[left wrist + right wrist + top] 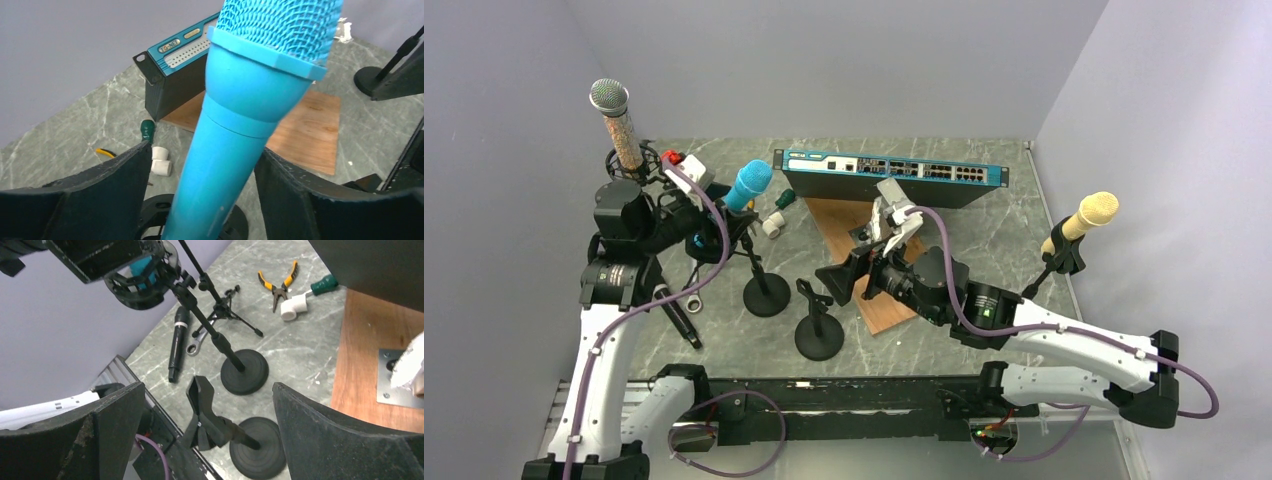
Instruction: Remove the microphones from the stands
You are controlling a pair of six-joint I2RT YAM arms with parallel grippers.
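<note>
Where the top view looks down, the blue microphone [749, 185] sits in its stand [766, 295] at ten o'clock on the tabletop [1014, 232]. Left wrist: left gripper [204, 149] straddles it, unclamped (gap at nine o'clock). Right wrist: right gripper [210, 390] wide, empty.

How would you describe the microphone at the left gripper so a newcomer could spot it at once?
From the blue network switch at the back, look just past its left end. A microphone leans in a round-based stand there, inside the left gripper. It alone is bright blue, unlike the silver-headed microphone and the yellow-headed microphone.
</note>
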